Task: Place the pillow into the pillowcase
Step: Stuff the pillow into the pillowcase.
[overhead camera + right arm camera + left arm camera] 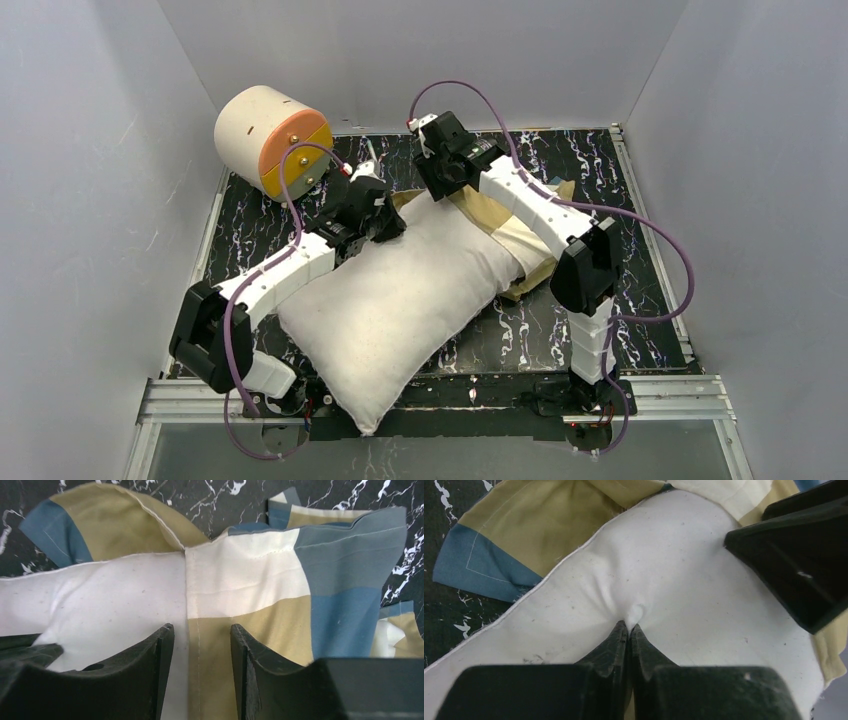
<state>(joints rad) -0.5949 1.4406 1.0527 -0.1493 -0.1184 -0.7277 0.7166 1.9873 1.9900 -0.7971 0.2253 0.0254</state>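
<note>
Step in hand: feeding the pillow in, judged early.

- **The pillow** [400, 300]: lies diagonally from the surface's [560, 335] near edge toward its far edge. Only its far end is tucked into the pillowcase [280, 615].
- **Left pincer** [630, 627]: together, clamped on a pinch of pillow fabric.
- **Right pincer** [201, 627]: apart, straddling the case's hem.
- **Arms**: both reach far, wrists angled down.

Next move probably calls for closing on that hem.

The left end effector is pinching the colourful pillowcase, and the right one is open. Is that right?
Not quite. The left end effector is pinching the white pillow, not the pillowcase; the left wrist view shows this. The right end effector is open, as you said.
</note>
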